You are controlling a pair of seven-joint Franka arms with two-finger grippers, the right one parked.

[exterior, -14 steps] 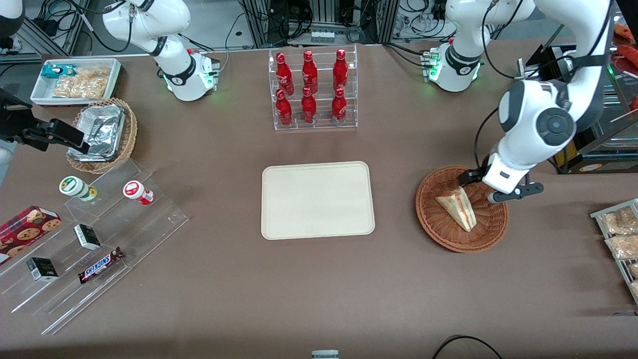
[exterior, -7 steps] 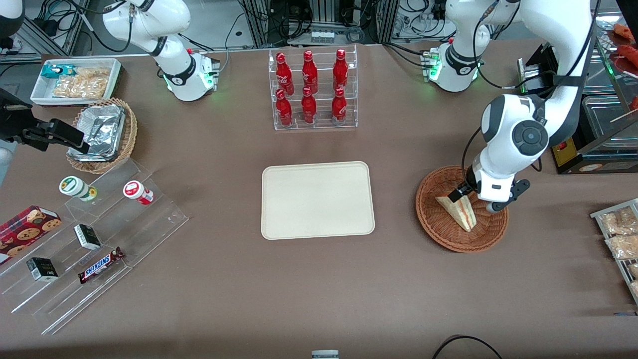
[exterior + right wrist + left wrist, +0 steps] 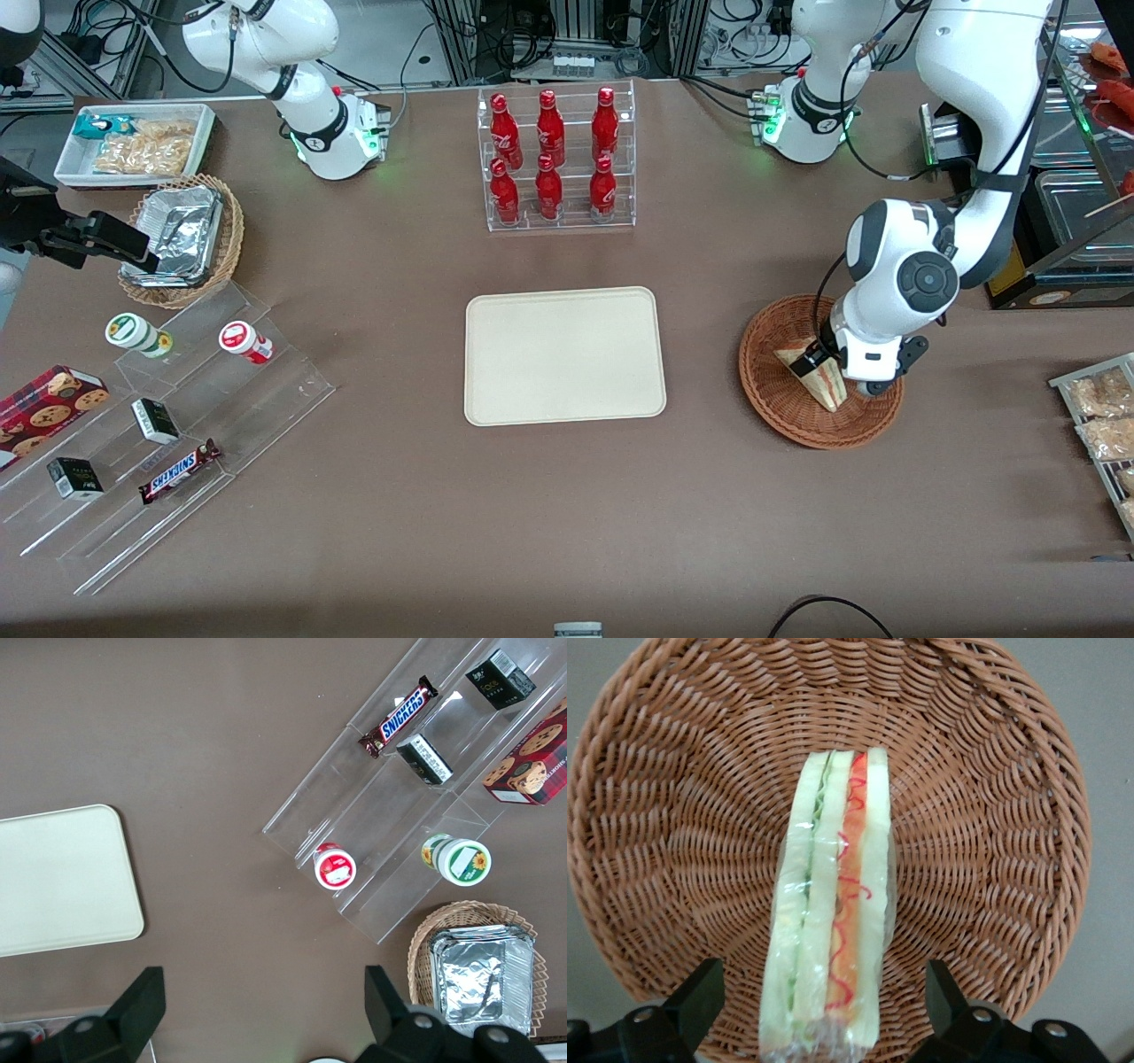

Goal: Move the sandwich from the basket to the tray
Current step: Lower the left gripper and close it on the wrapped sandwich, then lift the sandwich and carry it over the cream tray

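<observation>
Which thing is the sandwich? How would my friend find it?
Find the round reddish-brown wicker basket toward the working arm's end of the table, beside the cream tray. The open gripper hangs just above it, fingers either side of the sandwich: a wrapped white-bread wedge with green and red-orange stripes, the only thing inside.

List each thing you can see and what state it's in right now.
Sandwich: wrapped, lying on edge in the basket, not gripped.
Basket: holds only the sandwich.
Pincer: open, straddling the sandwich's wide end, fingers clear of it.
Tray: bare, nothing on it.
Bottles: six, upright in the clear rack.
Foil containers: stacked in the tan basket.
Snickers bar: lying flat on the clear stepped shelf.
</observation>
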